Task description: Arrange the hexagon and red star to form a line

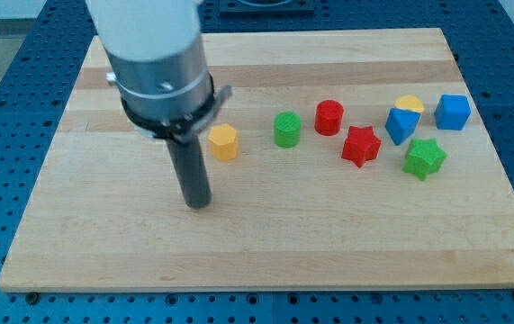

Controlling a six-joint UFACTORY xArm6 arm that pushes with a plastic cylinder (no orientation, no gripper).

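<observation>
An orange-yellow hexagon block (223,142) lies left of the board's middle. A red star block (361,146) lies to the right of the middle, roughly level with the hexagon. My tip (199,203) rests on the board just below and to the left of the hexagon, a short gap apart from it. A green cylinder (286,129) and a red cylinder (329,117) lie between the hexagon and the star, a little nearer the view's top.
At the view's right lie a blue block (401,125), a yellow block (410,103) partly behind it, a blue cube (453,112) and a green star (424,158). The wooden board (266,243) sits on a blue perforated table.
</observation>
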